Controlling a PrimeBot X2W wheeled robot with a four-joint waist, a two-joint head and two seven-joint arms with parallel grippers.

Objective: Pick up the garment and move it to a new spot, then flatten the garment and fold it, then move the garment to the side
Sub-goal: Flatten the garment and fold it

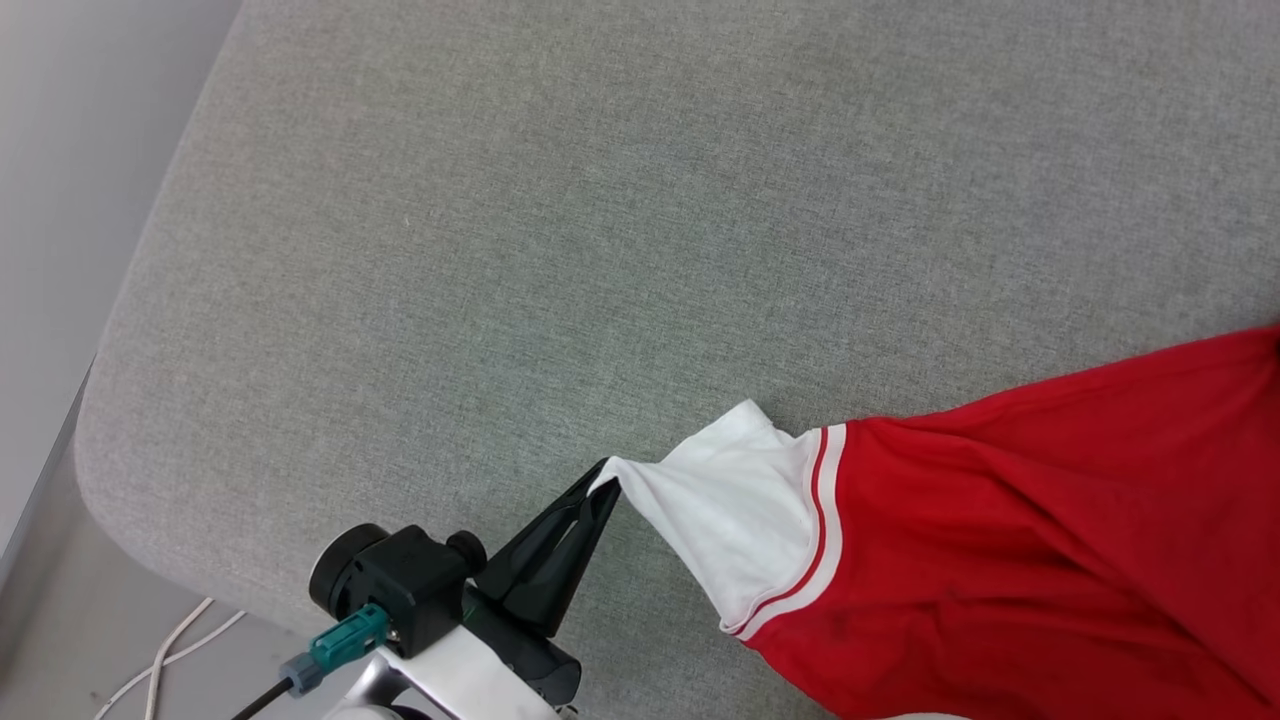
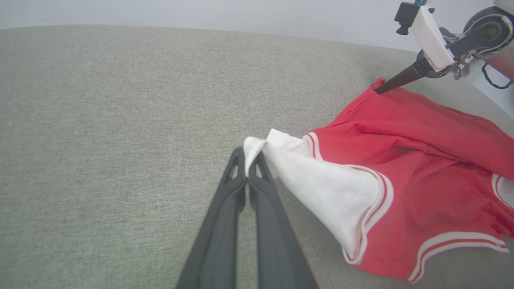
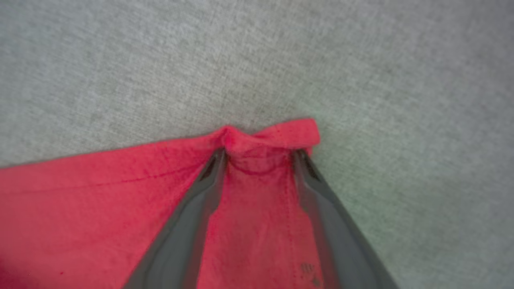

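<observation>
Grey fabric surface (image 1: 450, 250) under garment (image 1: 1000, 520); white cables (image 1: 163, 655) on floor (image 1: 60, 640).

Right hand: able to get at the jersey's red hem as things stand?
Likely yes: the right hand stands open, fingers either side of a raised fold of red hem on the garment, nothing between them and the cloth.

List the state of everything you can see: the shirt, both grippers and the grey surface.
garment: unfolded, rumpled, lying on the surface, white sleeve stretched to a point.
left gripper: shut on the sleeve's tip.
right gripper: open, fingertips on the red hem corner, fabric bunched between them.
grey padded surface: carries the garment on one side.
</observation>
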